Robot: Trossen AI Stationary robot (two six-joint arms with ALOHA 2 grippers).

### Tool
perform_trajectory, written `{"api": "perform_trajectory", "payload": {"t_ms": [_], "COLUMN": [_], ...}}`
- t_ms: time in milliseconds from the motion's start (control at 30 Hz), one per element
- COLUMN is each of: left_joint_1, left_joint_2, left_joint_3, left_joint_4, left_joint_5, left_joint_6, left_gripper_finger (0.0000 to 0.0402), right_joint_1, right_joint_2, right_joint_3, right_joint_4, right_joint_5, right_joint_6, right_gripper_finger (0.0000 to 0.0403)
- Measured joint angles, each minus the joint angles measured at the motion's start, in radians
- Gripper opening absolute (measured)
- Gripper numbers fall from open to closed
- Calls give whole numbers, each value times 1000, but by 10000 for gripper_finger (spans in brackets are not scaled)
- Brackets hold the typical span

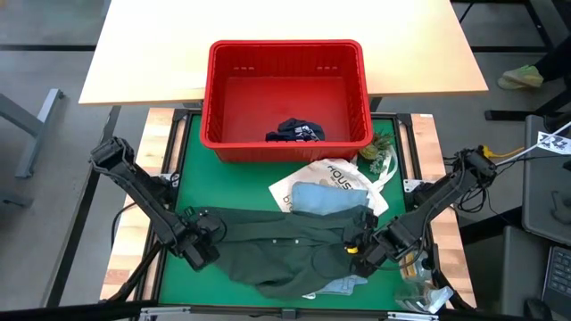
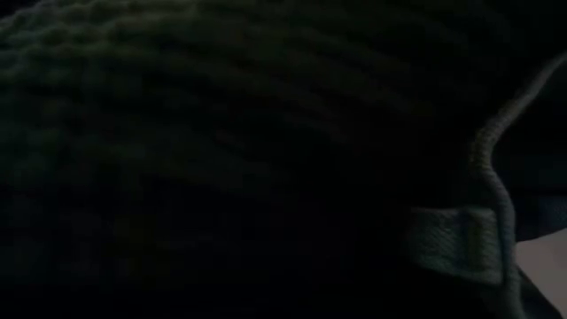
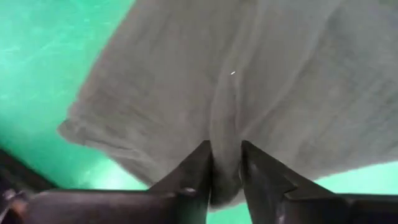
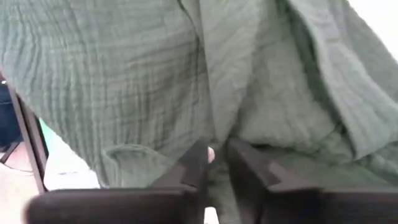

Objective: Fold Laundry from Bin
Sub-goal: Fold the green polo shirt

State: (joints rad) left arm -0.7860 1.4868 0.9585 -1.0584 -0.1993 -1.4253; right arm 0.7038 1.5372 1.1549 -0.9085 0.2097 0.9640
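The dark green shirt (image 1: 285, 245) is held up over the green tabletop (image 1: 192, 174) before the red bin (image 1: 285, 94). The left pincer (image 1: 202, 251) pinches its left edge; the right pincer (image 1: 361, 251) pinches its right, both nearly closed on cloth.

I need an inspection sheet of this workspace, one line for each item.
Surface: green mat, partly covered by cloth.
Job's things: dark green shirt held up over the mat; navy garment inside the red bin; light blue garment on the white tote bag.
Clutter: small green thing beside the bin.
Grippers: left gripper pinches a shirt fold; right gripper pinches shirt fabric.
Cables: thin cable by the right arm.
Surroundings: wooden table behind the bin; low view blocked by fabric.
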Motion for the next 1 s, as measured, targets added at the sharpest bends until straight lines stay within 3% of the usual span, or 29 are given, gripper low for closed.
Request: {"api": "perform_trajectory", "payload": {"t_ms": [167,267,667,733,900,1000], "left_joint_1": [0,1,67,82,133,174], "left_joint_2": [0,0,0,0,0,0], "left_joint_3": [0,0,0,0,0,0], "left_joint_4": [106,187,355,357,362,369], "left_joint_5": [-8,-49,-73,-94,-199,-245], "left_joint_6": [80,149,442,461,460,461], "left_gripper_finger": [105,107,106,106,106,106], "right_joint_1": [1,-11,-45,-45,-78,-147], "right_joint_2": [0,0,-5,-5,5,16], "right_joint_3": [14,44,208,222,224,224], "right_joint_4": [-10,-17,-99,-93,-18,32], "right_joint_5": [-24,-50,-203,-152,152,168], "right_joint_6": [-3,-4,-86,-121,-178,-179], "right_gripper_finger": [129,149,156,156,157,157]}}
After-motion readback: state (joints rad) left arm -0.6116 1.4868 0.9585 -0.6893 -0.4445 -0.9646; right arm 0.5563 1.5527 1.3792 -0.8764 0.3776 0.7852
